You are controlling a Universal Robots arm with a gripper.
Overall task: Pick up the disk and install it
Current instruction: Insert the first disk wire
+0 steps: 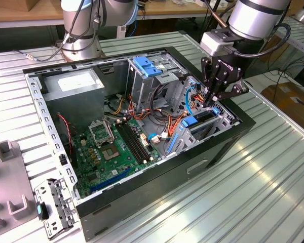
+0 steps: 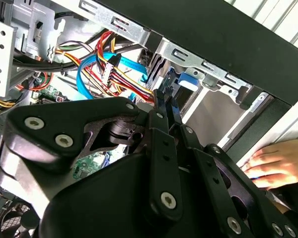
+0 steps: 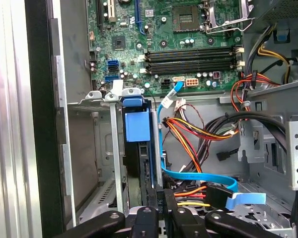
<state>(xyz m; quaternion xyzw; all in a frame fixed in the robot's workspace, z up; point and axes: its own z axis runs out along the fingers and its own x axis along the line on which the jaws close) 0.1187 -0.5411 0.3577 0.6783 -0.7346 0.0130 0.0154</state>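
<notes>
One open computer case (image 1: pixel 142 202) takes up the middle of the exterior view on the ribbed tabletop (image 1: pixel 273 172), with the arm (image 1: pixel 256 17) reaching down from the upper right of the frame into the case's right corner. Its wrist is pitched steeply downward, so the end effector (image 1: pixel 214 99) points into the drive cage (image 1: pixel 220 119) near the orange and blue cables (image 1: pixel 192 96).

The disk (image 3: pixel 137 141) stands on edge in a cage slot, low and left of centre in the first wrist view, its blue carrier frame uppermost and the dark body beneath. The end effector's fingers (image 3: pixel 159 198) are drawn close together over the disk's near edge; it looks clamped on that edge, though the contact itself is hidden.

To seat it well, I judge the disk must stay parallel to the slot's metal rails (image 3: pixel 116 148) and go straight in without tilt, keeping clear of the flat blue cable (image 3: pixel 198 176) just beside it.

A person's hand (image 2: pixel 278 163) rests by the case's outer wall at the right of the second wrist view.
</notes>
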